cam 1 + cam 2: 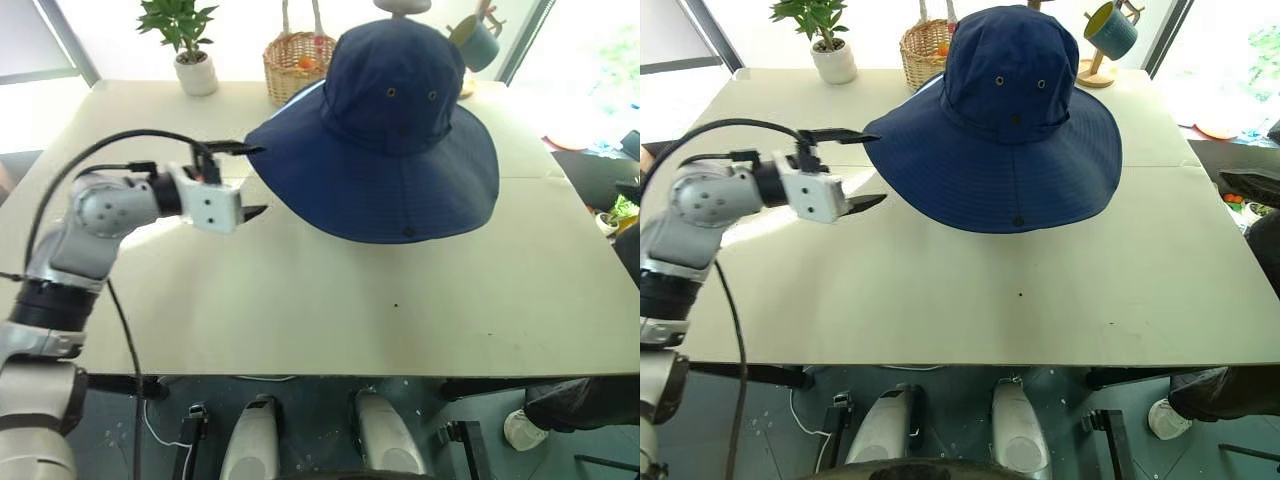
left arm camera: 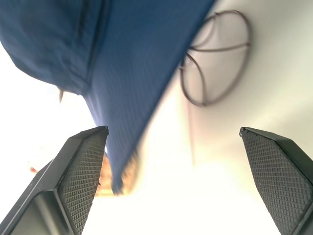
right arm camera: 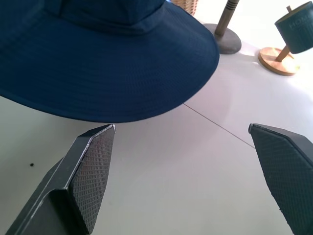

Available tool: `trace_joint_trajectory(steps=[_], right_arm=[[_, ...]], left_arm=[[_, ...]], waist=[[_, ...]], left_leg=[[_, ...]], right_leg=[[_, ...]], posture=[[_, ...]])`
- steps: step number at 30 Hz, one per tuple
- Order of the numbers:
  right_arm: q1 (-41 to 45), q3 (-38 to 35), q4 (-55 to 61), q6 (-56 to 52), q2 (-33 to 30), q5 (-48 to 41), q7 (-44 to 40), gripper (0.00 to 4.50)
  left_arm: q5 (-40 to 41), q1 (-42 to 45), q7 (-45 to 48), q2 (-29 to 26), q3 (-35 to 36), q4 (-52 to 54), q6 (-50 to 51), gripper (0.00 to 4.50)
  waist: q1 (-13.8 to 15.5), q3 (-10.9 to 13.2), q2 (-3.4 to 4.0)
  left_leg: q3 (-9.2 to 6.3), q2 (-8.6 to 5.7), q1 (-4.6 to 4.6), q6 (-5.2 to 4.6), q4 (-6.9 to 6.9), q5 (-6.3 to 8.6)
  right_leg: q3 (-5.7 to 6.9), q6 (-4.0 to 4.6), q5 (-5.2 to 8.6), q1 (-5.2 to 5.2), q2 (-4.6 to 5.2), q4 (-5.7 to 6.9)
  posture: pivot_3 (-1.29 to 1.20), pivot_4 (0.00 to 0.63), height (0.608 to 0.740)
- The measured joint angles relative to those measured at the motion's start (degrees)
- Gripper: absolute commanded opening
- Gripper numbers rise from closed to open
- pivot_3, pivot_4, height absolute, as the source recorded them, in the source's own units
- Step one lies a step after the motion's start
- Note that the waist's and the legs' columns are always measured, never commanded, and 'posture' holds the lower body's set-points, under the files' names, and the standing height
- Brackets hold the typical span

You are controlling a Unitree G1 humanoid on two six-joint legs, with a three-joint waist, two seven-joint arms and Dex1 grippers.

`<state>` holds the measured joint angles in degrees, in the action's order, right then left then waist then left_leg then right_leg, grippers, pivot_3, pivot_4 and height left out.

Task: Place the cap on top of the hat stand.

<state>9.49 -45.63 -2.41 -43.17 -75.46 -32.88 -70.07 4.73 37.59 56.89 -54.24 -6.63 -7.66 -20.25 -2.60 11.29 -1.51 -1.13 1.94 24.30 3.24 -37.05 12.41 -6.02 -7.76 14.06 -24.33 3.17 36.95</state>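
Observation:
The navy cap (image 1: 385, 140) sits raised above the table with its crown up and its wide brim spread out level. Under the brim, the left wrist view shows the hat stand's round wire ring base (image 2: 215, 49) on the tabletop; the rest of the stand is hidden by the cap. My left gripper (image 1: 252, 180) is open at the brim's left edge, one finger level with the rim and the other below it. In the right wrist view my right gripper (image 3: 195, 176) is open and empty, back from the brim (image 3: 107, 63) on the other side.
Along the far edge of the pale table (image 1: 400, 320) stand a potted plant (image 1: 190, 45), a wicker basket (image 1: 295, 65) and a teal mug on a wooden stand (image 1: 478, 42). A grey post with a solid round base (image 3: 222, 36) stands behind the cap.

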Motion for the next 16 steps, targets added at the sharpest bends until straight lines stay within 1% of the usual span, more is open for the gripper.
trace_joint_trajectory(steps=[2, 4, 7, 10, 13, 16], right_arm=[[0.37, 0.33, -3.24, 0.03, -1.24, 0.34, -0.91, 4.50], [1.04, 1.59, -6.03, 1.02, -1.97, 0.69, -2.30, 4.50], [2.76, 4.47, -7.77, 3.03, -2.47, 0.78, -4.15, 4.50], [5.74, 7.47, -8.83, 4.22, -3.52, 0.51, -5.75, 4.50], [10.98, 11.65, -10.40, 5.09, -4.55, 0.24, -6.16, 4.50], [13.82, 15.19, -11.87, 5.91, -4.52, 0.18, -6.34, 4.50]], left_arm=[[6.55, -1.18, 6.30, -4.36, 2.82, -0.17, 7.95, 4.48], [13.42, -0.45, 12.10, -7.76, 5.99, -1.39, 19.11, 4.48], [20.29, 5.77, 15.71, -8.79, 8.67, -5.42, 33.99, 4.48], [24.77, 14.47, 17.90, -8.78, 10.40, -10.83, 45.28, 4.48], [26.87, 20.88, 20.79, -9.16, 11.92, -14.83, 51.80, 4.48], [26.91, 22.09, 22.55, -9.24, 11.94, -16.35, 53.69, 4.48]], waist=[[-0.10, 0.01, 0.01], [-0.16, 0.01, 0.03], [0.14, 0.03, 0.05], [-0.06, 0.05, 0.08], [-0.39, 0.05, 0.15], [-1.01, 0.06, 0.19]], left_leg=[[0.00, 0.01, -0.02, -0.01, 0.01, 0.01], [0.01, 0.00, -0.03, -0.02, 0.00, 0.01], [0.00, 0.00, 0.01, -0.02, -0.05, 0.01], [0.00, -0.01, 0.03, -0.02, -0.06, 0.01], [0.00, -0.01, -0.04, -0.06, 0.00, 0.04], [0.00, -0.01, -0.05, -0.07, 0.05, 0.04]], right_leg=[[0.00, 0.07, 0.05, -0.02, 0.00, 0.01], [0.00, 0.05, 0.07, -0.01, 0.00, 0.04], [0.01, 0.02, 0.11, -0.01, 0.00, 0.05], [0.01, -0.03, 0.13, -0.03, 0.00, 0.05], [0.01, -0.02, 0.24, -0.04, -0.01, 0.13], [0.02, -0.02, 0.30, -0.05, -0.01, 0.16]], posture=[[0.00, 0.150, 0.740], [0.00, 0.150, 0.740], [0.00, 0.150, 0.740], [0.00, 0.150, 0.740], [0.00, 0.150, 0.740], [0.00, 0.150, 0.740]])
